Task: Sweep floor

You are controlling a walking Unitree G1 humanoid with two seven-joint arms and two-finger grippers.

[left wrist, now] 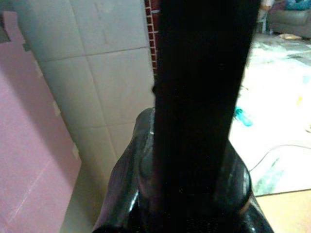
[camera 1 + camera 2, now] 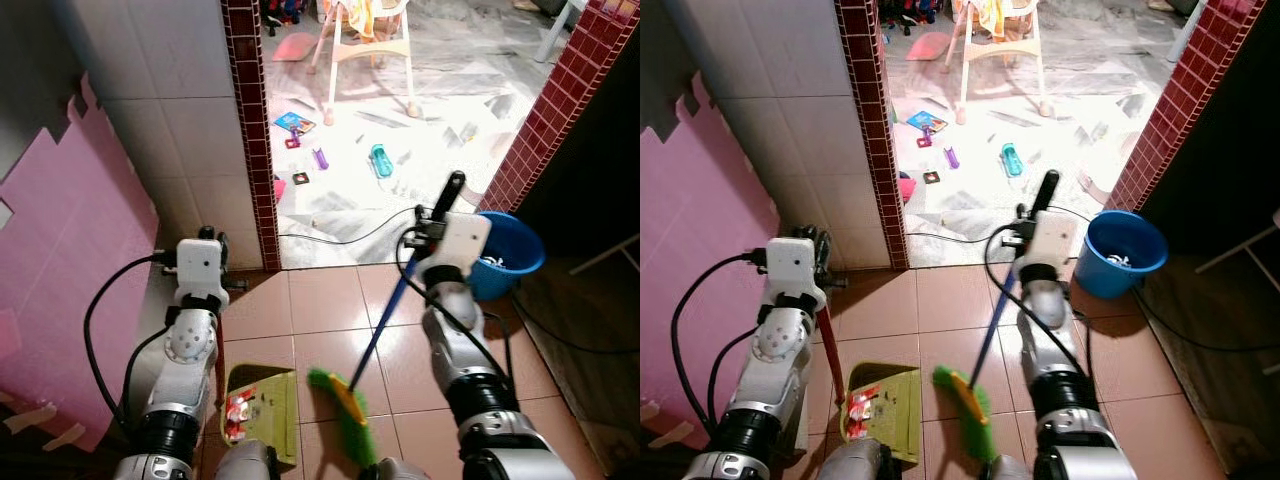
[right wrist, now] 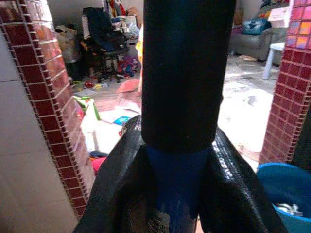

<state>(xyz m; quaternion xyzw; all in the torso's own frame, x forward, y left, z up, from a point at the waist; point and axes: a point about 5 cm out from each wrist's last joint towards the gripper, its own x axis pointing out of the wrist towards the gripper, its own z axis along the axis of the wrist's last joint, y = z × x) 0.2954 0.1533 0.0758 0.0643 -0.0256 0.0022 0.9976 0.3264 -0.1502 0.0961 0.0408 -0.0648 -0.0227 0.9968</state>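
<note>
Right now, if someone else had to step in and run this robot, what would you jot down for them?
Right gripper: shut on the broom handle, green broom head down on the brown tiles just right of the dustpan.
Left gripper: shut on the dustpan's red handle; the green dustpan sits on the floor at the robot's feet.
Done: some red-and-white scraps are already in the pan.
Left: the pale floor beyond the doorway is littered with toys; blue bucket stands to the right. A cable runs across the threshold, so watch it.
</note>
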